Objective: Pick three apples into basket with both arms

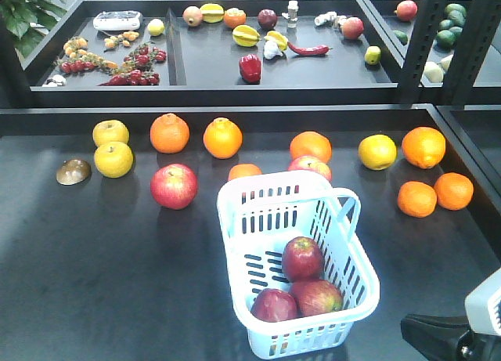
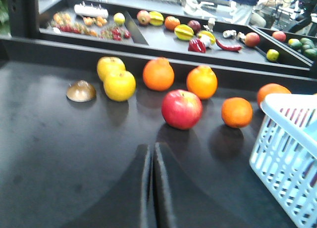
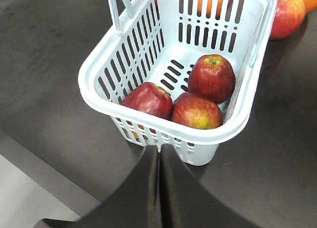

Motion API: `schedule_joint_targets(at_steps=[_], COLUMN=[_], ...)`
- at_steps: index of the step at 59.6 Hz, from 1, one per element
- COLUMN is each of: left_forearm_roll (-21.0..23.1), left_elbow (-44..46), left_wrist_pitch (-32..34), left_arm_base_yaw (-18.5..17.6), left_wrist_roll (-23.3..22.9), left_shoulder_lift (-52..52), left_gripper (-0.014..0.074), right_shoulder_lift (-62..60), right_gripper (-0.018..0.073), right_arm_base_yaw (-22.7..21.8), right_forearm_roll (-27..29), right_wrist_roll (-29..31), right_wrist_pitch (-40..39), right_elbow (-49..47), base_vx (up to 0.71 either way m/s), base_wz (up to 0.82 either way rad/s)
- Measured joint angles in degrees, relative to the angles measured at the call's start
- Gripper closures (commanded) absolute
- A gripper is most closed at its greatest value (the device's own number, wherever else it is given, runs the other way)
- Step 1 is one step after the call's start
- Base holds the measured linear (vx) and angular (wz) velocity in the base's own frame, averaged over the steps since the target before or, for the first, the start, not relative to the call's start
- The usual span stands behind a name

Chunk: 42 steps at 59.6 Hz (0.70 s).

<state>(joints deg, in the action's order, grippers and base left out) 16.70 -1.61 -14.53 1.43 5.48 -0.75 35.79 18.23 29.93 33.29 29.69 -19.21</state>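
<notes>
The pale blue basket (image 1: 270, 178) stands on the dark table at centre right. Three dark red apples (image 1: 302, 258) (image 1: 273, 306) (image 1: 317, 297) lie inside it; the right wrist view shows them too (image 3: 212, 78) (image 3: 147, 99) (image 3: 197, 111). My right gripper (image 3: 159, 149) is shut and empty, just outside the basket's near rim (image 3: 218, 135). My left gripper (image 2: 151, 148) is shut and empty above bare table, left of the basket (image 2: 287, 102). A loose red apple (image 2: 182, 108) sits ahead of it. Part of the right arm (image 1: 450, 333) shows at the bottom right.
Another red apple (image 1: 310, 166) sits behind the basket, and one (image 1: 174, 185) to its left. Oranges (image 1: 170, 133) (image 1: 222, 137) (image 1: 423, 146) and yellow fruits (image 1: 113, 159) (image 1: 377, 151) lie along the back. A brown dome-shaped object (image 1: 73, 171) lies far left. Raised trays (image 1: 176, 79) hold assorted produce.
</notes>
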Motion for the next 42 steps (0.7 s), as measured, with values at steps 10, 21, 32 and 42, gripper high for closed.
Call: schedule_joint_targets(at_steps=[10, 21, 32, 42], left_forearm_roll=[-1.3, -2.6, -2.7, -2.7], left_elbow=[0.0, 0.0, 0.0, 0.0], left_wrist_pitch=[0.8, 4.6, 4.8, 4.8], left_arm_base_yaw=[-1.1, -4.8, -5.1, -5.1], left_wrist_roll=[-0.2, -0.2, -0.7, -2.3], left_shoulder_lift=[0.0, 0.0, 0.0, 0.0], left_gripper=[0.0602, 0.0602, 0.0602, 0.0602], right_shoulder_lift=[0.0, 0.0, 0.0, 0.0], right_gripper=[0.0567, 0.0567, 0.0567, 0.0567], right_arm_base_yaw=[0.0, 0.0, 0.0, 0.0], right_forearm_roll=[0.0, 0.0, 0.0, 0.0], right_wrist_roll=[0.0, 0.0, 0.0, 0.0], right_wrist_pitch=[0.0, 0.0, 0.0, 0.0], right_elbow=[0.0, 0.0, 0.0, 0.0], base_vx=[0.00, 0.00, 0.00, 0.00], base_wz=[0.00, 0.00, 0.00, 0.00])
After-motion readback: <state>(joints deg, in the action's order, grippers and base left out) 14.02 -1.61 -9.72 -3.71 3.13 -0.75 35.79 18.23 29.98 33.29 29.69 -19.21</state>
